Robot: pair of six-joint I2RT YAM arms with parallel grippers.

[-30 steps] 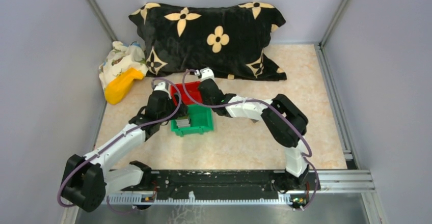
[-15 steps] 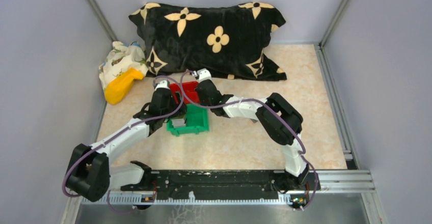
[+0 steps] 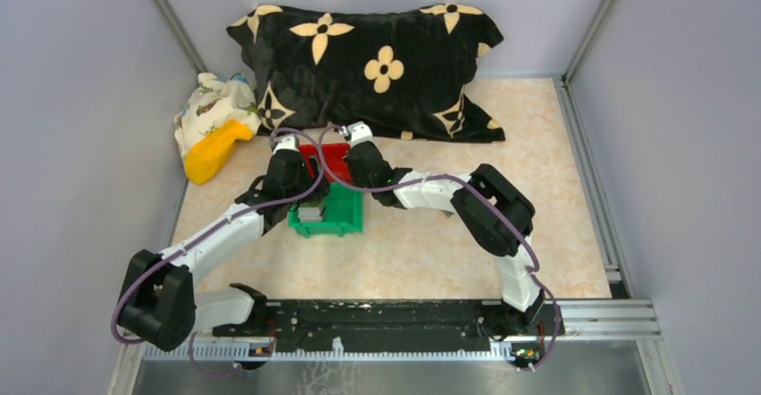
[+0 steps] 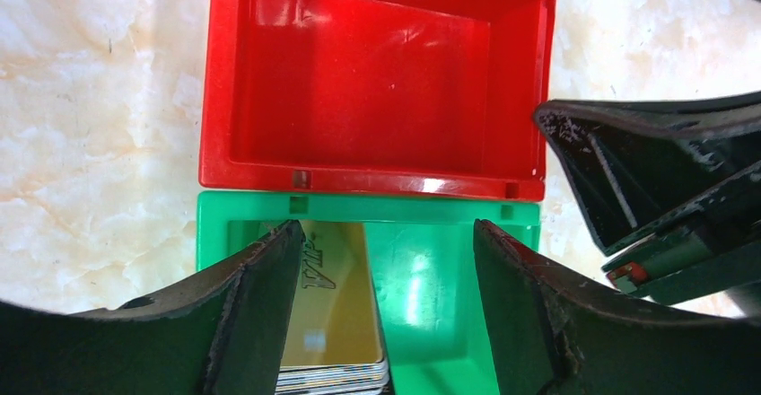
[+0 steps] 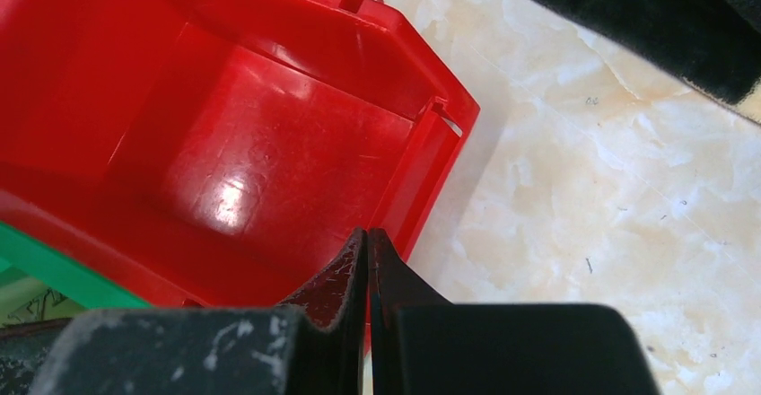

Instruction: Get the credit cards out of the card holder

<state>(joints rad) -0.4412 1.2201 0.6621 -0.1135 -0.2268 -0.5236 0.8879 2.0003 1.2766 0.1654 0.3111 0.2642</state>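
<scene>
Left wrist: left claw [image 4: 386, 230] spread wide, empty, above green bin [image 4: 359, 206]; inside, gold card [image 4: 332, 314] tops a layered stack; red bin [image 4: 359, 182] beyond. Top external also shows the stack, a grey patch in that bin. Judged light, thin, slick: pinch 1 edge. Right wrist: right claw [image 5: 366, 238] closed, empty, at the red rim.

Marbled surface [image 3: 431, 260] bore a red bin [image 4: 359, 99] abutting a green bin [image 4: 422, 278], a flowered pillow [image 3: 377, 63], a patterned cloth [image 3: 211, 103] and a yellow object [image 3: 214, 151].
</scene>
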